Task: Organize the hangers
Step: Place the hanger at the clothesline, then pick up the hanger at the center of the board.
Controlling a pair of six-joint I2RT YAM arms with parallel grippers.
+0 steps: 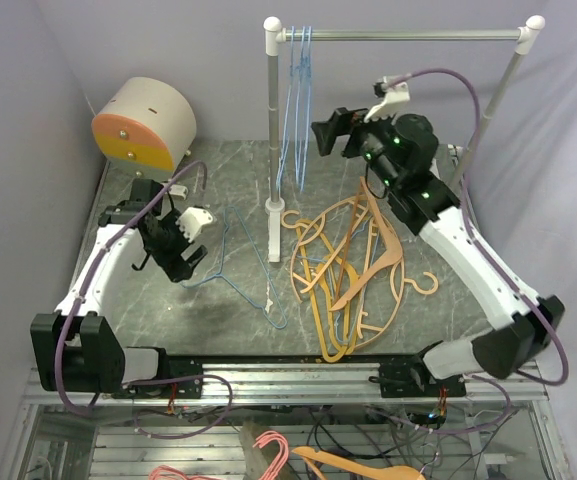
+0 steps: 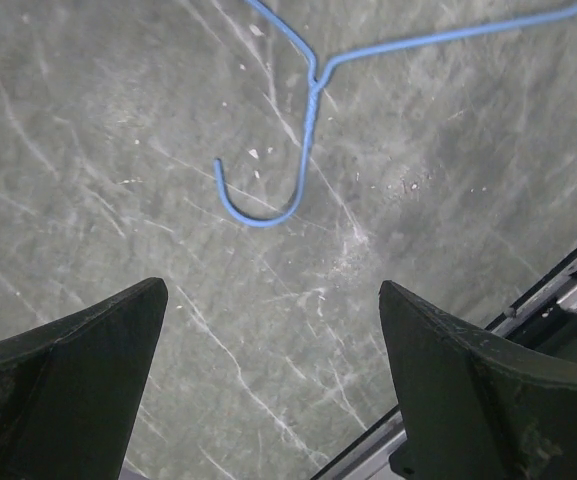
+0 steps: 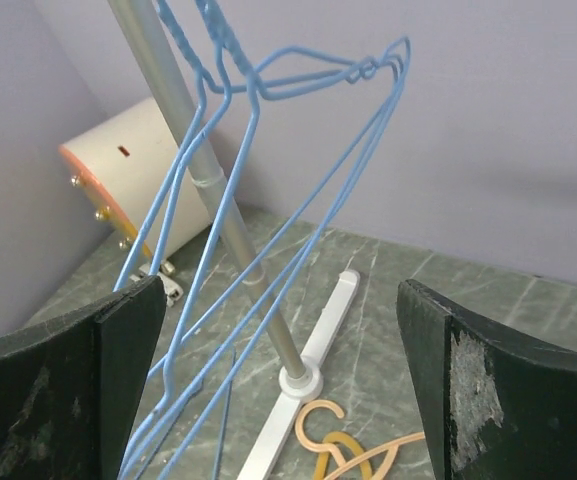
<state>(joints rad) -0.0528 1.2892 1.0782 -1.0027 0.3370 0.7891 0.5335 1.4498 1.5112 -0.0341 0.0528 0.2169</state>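
Observation:
Two or three light-blue wire hangers (image 1: 298,100) hang at the left end of the rack's rail (image 1: 408,35); they also show in the right wrist view (image 3: 268,190). Another blue wire hanger (image 1: 240,272) lies flat on the table, and its hook (image 2: 268,195) shows in the left wrist view. A tangled pile of orange and tan hangers (image 1: 353,265) lies right of the rack's left foot. My left gripper (image 1: 180,260) (image 2: 271,295) is open and empty, just above the table near that hook. My right gripper (image 1: 328,132) (image 3: 278,305) is open and empty, raised beside the hanging blue hangers.
The rack's left pole (image 3: 223,215) and white foot (image 1: 275,235) stand mid-table. A white drum with an orange face (image 1: 143,125) sits at the back left. Grey walls close in the sides. Pink and orange hangers (image 1: 268,450) lie below the front rail (image 2: 568,290).

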